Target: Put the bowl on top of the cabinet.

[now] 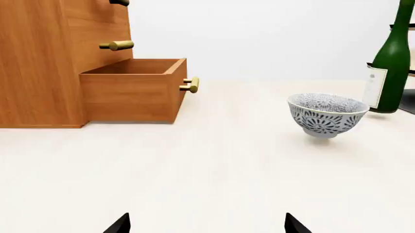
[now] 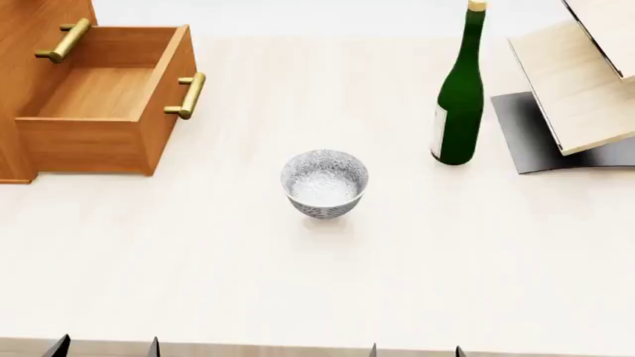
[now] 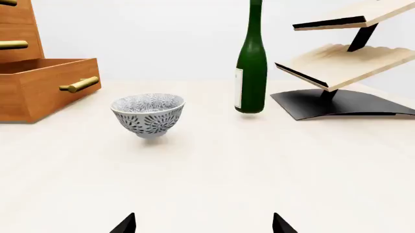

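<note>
Two grippers here and both are sitting wide apart with nothing between the fingers: the left gripper [image 1: 207,224] only pokes its two dark tips in at the edge of its wrist view, same for the right gripper [image 3: 204,223], and in the head view you can just see both pairs of tips at the near edge of the table [image 2: 328,290], well short of anything. They touch nothing. The table is a pale cream, smooth surface, and behind it there's just a plain light grey-white backdrop, no room detail to speak of. Out from the grippers, the bowl [image 2: 325,183] stands upright on its narrow foot roughly mid-table, white with a grey-blue speckled pattern, hollow as far as I can see, apart from everything else. Off to the robot's left is the cabinet [image 2: 40,44], reddish-brown wood, with its lowest drawer [image 2: 104,100] pulled out and showing a bare wooden inside, brass bar handles on the fronts. To the right of the bowl is a green bottle [image 2: 460,104], upright, with a pale label [image 3: 238,89] whose writing I can't read at all. Just beside it is a pale plywood rack [image 3: 337,58] on a dark grey base
</note>
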{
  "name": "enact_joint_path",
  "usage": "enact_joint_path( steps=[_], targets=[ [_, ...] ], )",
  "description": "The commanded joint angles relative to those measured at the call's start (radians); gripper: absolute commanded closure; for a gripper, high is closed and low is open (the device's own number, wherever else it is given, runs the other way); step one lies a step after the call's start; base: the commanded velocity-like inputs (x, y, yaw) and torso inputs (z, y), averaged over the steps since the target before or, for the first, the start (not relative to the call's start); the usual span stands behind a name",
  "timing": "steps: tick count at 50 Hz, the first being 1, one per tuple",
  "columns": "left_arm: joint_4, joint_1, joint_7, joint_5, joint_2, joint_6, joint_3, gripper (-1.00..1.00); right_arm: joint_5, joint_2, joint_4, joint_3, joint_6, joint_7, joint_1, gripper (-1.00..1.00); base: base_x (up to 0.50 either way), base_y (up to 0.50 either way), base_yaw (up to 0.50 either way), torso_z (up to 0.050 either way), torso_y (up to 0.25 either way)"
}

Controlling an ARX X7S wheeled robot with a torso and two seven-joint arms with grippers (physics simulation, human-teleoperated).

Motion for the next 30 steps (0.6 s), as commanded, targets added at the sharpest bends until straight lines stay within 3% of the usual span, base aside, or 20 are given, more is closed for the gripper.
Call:
enact_joint_path(
  steps=[1,17,23,30],
  targets=[
    [0.0,0.001,-0.017,-0.014,-0.016,0.006,0.019,-1.0,0.013,0.016,0.002,-0.022,0.002,0.019,-0.001,-1.0,0.0,0.0,0.0,0.0,0.0],
    [0.004,0.003,-0.068,-0.059,-0.055,0.018,0.063,-1.0,0.053,0.057,-0.008,-0.065,-0.023,0.068,-0.007,-1.0,0.0,0.0,0.0,0.0,0.0],
    [0.01,-0.001,-0.111,0.043,-0.048,0.018,0.069,-1.0,0.048,0.051,-0.005,-0.058,-0.033,0.06,-0.008,-1.0,0.0,0.0,0.0,0.0,0.0],
    [0.189,0.019,-0.128,0.078,-0.076,-0.056,0.094,-1.0,0.102,0.069,-0.131,-0.041,-0.008,0.075,-0.027,-1.0,0.02,0.0,0.0,0.0,0.0]
  ],
)
